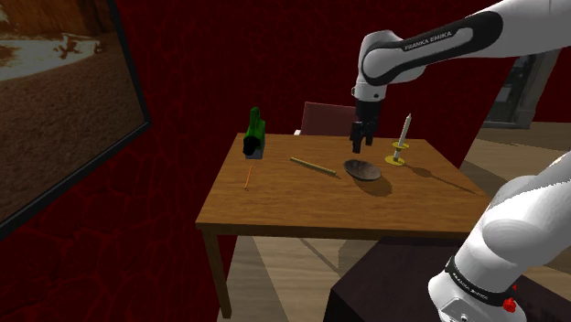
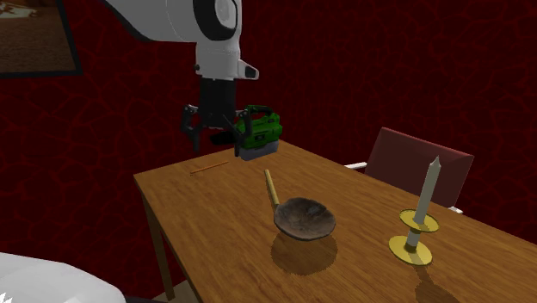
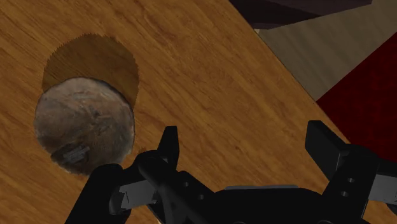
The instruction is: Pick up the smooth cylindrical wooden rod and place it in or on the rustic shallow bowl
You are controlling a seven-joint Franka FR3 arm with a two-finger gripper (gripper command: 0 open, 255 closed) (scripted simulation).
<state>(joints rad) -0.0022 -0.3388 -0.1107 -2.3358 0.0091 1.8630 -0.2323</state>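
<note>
A thin, pale wooden rod (image 1: 314, 166) (image 2: 272, 188) lies flat on the table, one end almost touching the shallow brown bowl (image 1: 362, 169) (image 2: 304, 218). My black gripper (image 1: 360, 137) (image 2: 211, 129) hangs in the air above the table, a little in front of the bowl, open and empty. In the wrist view the gripper (image 3: 245, 149) has its fingers wide apart over bare wood, with the mottled bowl (image 3: 84, 127) off to one side of one finger (image 3: 168, 147).
The wooden table (image 1: 274, 206) also carries a green boxy object (image 1: 255, 134) (image 2: 258, 133), a small orange stick (image 1: 248, 178) (image 2: 209, 166) and a white candle in a yellow holder (image 1: 400, 146) (image 2: 417, 224). A dark red chair (image 2: 417, 159) stands behind it.
</note>
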